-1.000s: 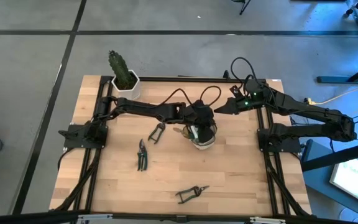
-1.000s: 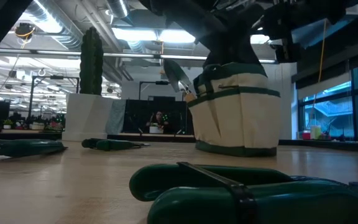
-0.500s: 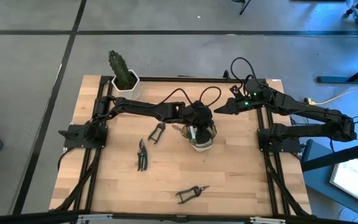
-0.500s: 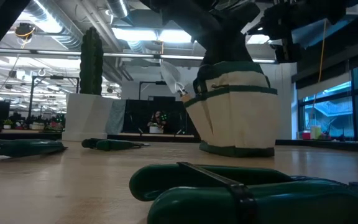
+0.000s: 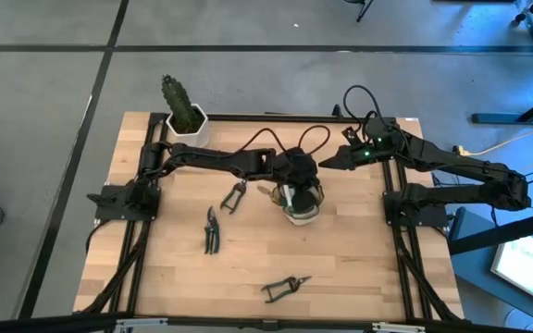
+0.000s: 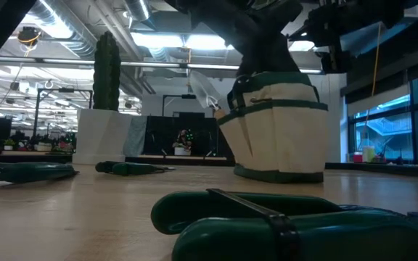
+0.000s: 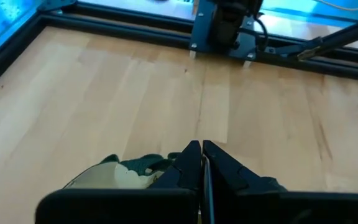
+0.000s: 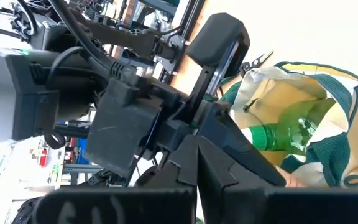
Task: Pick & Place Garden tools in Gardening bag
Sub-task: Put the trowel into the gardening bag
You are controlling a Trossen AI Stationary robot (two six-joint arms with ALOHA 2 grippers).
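A green cactus point(image 5: 175, 98) stood upright in a white hexagonal pot point(image 5: 191, 127) at the far left corner of the wooden table point(image 5: 340, 259)

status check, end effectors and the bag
Left end effector shut, over gardening bag. Right end effector shut, empty, beside bag. Spray bottle inside; three tools still on table.

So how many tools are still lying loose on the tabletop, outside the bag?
3. One lies just left of the gardening bag, one lies below that toward the front, and one lies near the front edge. More may be hidden under the arms.
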